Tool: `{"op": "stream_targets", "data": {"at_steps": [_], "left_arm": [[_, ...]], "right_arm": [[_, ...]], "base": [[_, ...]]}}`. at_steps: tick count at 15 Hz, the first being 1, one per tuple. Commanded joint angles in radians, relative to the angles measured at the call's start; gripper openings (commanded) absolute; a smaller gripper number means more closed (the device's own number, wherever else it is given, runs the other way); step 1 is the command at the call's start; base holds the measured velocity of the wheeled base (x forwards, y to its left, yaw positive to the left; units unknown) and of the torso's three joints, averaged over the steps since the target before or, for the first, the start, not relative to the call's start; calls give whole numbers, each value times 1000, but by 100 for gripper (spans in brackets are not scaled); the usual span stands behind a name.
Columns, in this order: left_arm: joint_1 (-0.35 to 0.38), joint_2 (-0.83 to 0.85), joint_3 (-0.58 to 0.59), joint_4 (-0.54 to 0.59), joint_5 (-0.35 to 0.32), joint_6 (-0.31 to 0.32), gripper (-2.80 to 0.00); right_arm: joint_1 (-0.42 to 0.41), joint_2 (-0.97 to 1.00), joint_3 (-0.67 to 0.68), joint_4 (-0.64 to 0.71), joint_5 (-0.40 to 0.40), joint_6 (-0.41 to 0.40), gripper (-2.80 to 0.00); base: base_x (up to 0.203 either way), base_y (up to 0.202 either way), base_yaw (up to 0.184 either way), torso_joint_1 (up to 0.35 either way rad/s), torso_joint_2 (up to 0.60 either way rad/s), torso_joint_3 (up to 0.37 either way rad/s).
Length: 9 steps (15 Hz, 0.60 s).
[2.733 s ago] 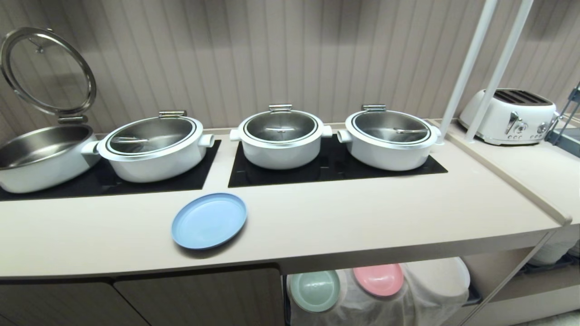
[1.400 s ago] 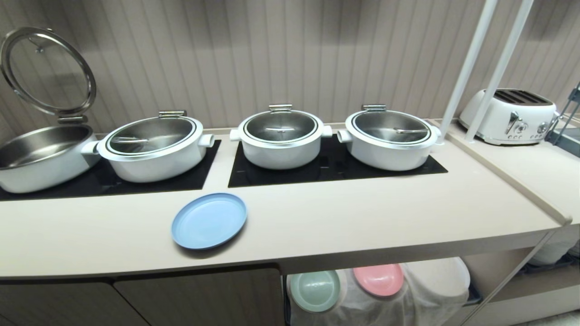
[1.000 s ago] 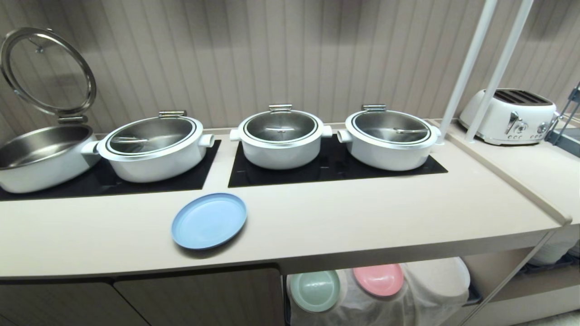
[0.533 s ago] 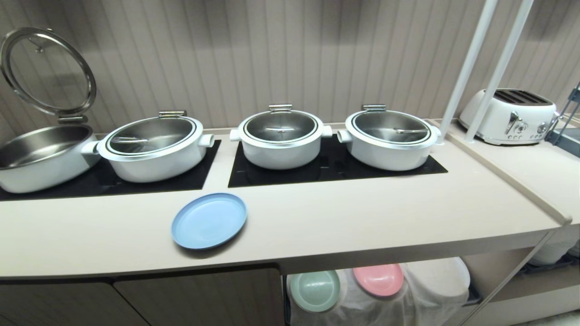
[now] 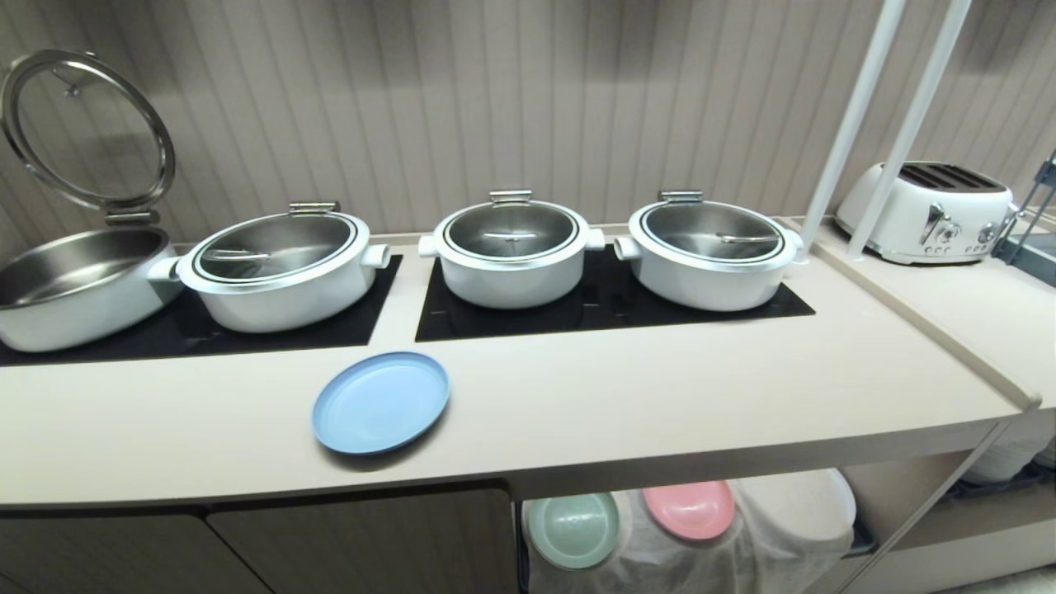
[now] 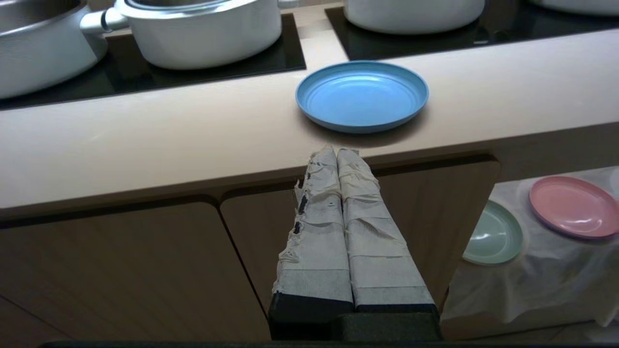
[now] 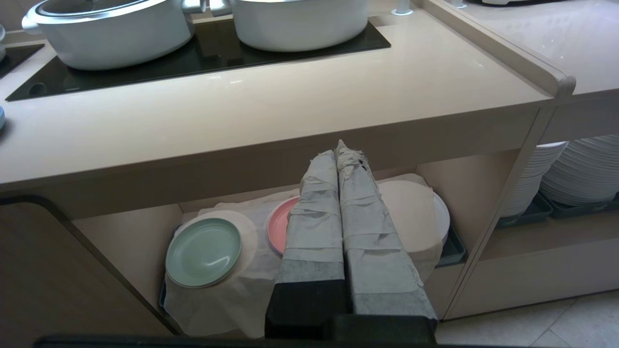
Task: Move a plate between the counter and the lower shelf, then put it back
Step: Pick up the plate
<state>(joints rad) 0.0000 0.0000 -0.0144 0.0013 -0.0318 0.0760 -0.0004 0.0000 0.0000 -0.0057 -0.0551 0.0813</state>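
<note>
I've got the blue plate (image 5: pixel 380 402) lying flat on the counter (image 5: pixel 660 396), near the front edge, just in front of the gap between the two black cooktop panels (image 5: pixel 610 305). From the left wrist cam the left gripper (image 6: pixel 337 151) sits lower than the countertop, out in front of the cabinet doors (image 6: pixel 145 261), tips pointing up toward the plate (image 6: pixel 361 94) but well clear of it; its taped fingers (image 6: pixel 319 232) are pressed tight together w/ nothing between them. Right gripper (image 7: pixel 337 150) is likewise pinched closed and empty, hanging in front of the lower shelf (image 7: pixel 121 227), tips level w/ the counter's front edge (image 7: pixel 242 159). Neither arm shows in the head cam. In that shelf a white cloth (image 7: pixel 232 295) is draped over dark trays, w/ a mint-green plate (image 7: pixel 203 251) and a pink plate (image 7: pixel 279 223) on it, the pink one partly hidden behind the right fingers. The next recess to the right holds tall stacks of white plates (image 7: pixel 575 174). On the cooktops: four white pots (image 5: pixel 511 252), three w/ lids down, the far-left one w/ its glass lid (image 5: pixel 82 132) tipped up. Behind them a ribbed beige wall (image 5: pixel 495 99); two white poles (image 5: pixel 883 124) rise at the counter's right end, and a white toaster (image 5: pixel 928 210) stands on the side counter beyond.
</note>
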Motion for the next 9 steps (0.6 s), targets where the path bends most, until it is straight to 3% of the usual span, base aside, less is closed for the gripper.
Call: {"op": "stream_targets", "data": {"at_steps": [1,9], "left_arm": [[0,1,-31,4,-21,1,-280],[-1,89,-198,129,-45,-2,-280]], "right_arm": [[-1,0,0,0,0,0,-280],[-1,0,0,0,0,0,-280]], "base": [[0,0,0,0,0,0],[0,0,0,0,0,0]]}}
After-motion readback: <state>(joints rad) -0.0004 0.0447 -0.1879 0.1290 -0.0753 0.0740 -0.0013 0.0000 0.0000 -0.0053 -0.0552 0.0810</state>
